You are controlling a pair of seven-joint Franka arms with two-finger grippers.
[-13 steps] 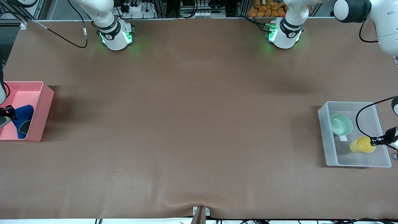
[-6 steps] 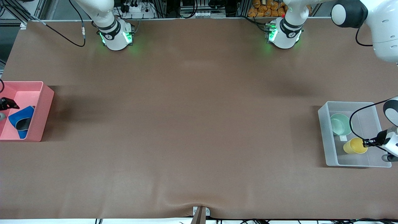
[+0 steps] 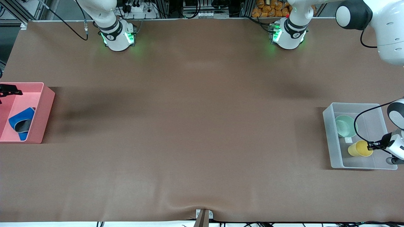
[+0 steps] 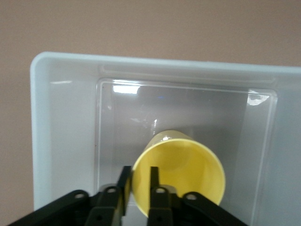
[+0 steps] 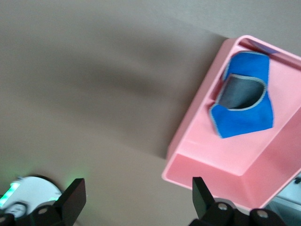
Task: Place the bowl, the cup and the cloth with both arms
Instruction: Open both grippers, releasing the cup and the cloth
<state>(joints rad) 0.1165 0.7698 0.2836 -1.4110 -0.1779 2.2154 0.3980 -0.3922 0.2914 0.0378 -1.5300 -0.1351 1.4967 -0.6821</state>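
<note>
The left gripper (image 4: 138,188) is down inside the clear plastic bin (image 3: 332,138) at the left arm's end of the table, and its two black fingers (image 4: 124,181) straddle the rim of the yellow cup (image 3: 359,148), one finger outside the wall and one inside the mouth. They sit right at the wall, but there looks to be a thin sliver of daylight on at least one side, so it's not pinching the rim but has let go. The cup lies tipped on its side on the bin floor with its mouth toward the gripper, which you can see nicely in the left wrist view, where the cup (image 4: 181,169) fills the space just in front of the fingertips. The mint-green bowl (image 3: 346,125) sits in the same bin, just beside the cup and a bit farther from the front camera, not touching the gripper. Over at the right arm's end, the right gripper (image 5: 136,197) hangs up in the air with its fingers (image 5: 73,197) spread wide and nothing between them. In the front view only a bit of it (image 3: 9,92) peeks in at the edge, over the pink bin (image 3: 47,104). Below and in front of it, the blue cloth (image 5: 244,101) lies crumpled on the pink bin's (image 5: 197,122) floor with its dark grey patch facing up, well apart from the fingers. Same cloth in the front view (image 3: 20,123), tucked against the bin's wall.
</note>
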